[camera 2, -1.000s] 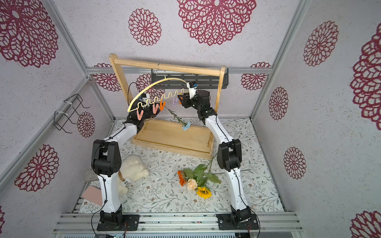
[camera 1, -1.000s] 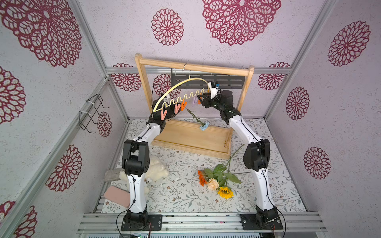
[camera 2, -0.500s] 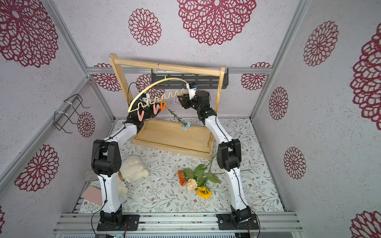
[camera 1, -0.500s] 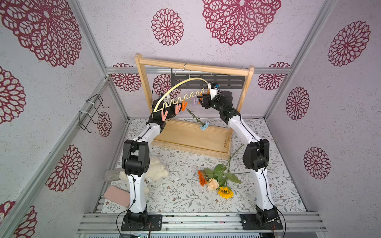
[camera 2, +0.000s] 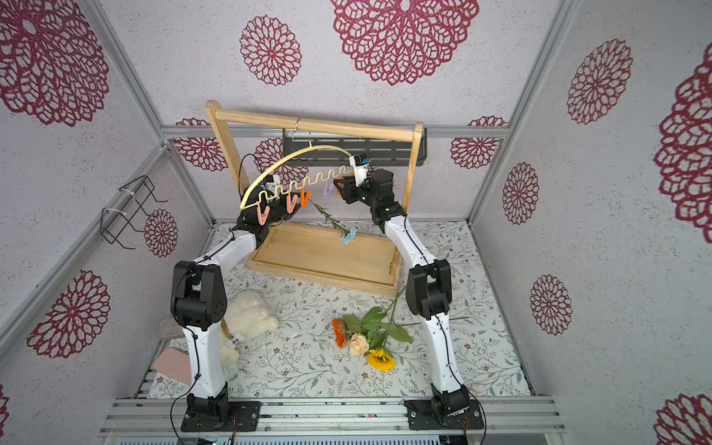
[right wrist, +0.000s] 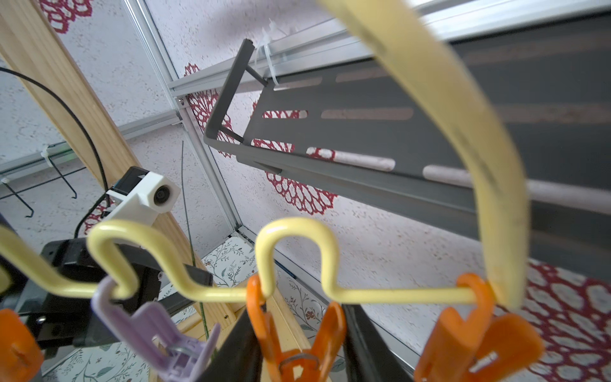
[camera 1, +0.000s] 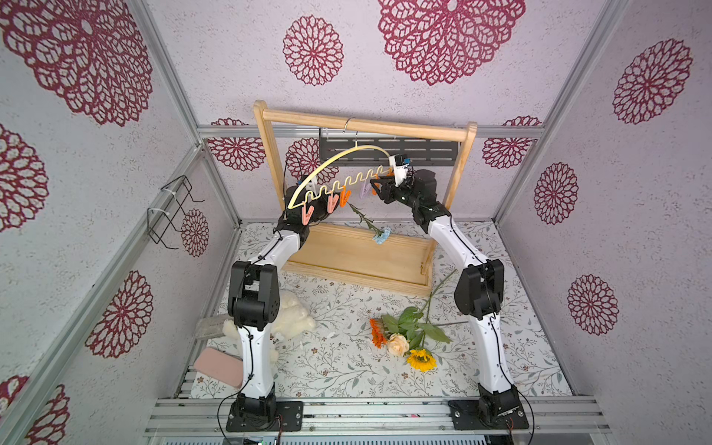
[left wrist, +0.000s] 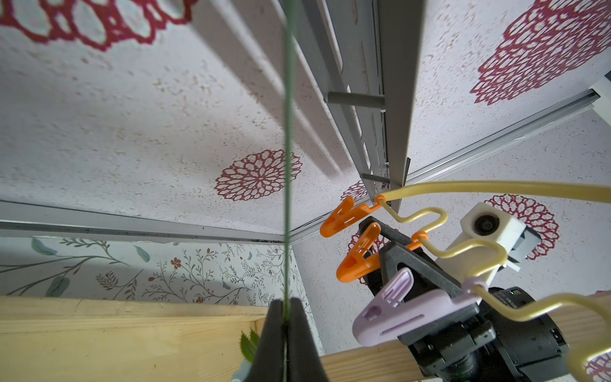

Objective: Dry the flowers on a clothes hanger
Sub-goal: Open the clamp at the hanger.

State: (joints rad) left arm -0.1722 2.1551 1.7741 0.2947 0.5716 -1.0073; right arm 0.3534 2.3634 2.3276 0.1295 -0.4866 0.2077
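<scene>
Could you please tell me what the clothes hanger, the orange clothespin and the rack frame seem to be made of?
Clothes hanger: probably plastic-coated wire, going by its thin bends and smooth pale-yellow sheen.
Orange clothespin: moulded plastic, satin, with a metal spring.
Rack frame: unpainted light wood; grain shows.

Clothes hanger on rack rail; flowers on mat before rack.

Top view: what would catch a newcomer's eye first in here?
Probably the pale-yellow clothes hanger hung on the wooden rack at the back, with both arms reaching up to it. The left pincer is shut on the stem of the blue carnation, its bloom dangling head-down, while the right pincer is still closing around an orange clothespin. Then the three flowers lying bunched on the floral mat beside the right arm.
</scene>
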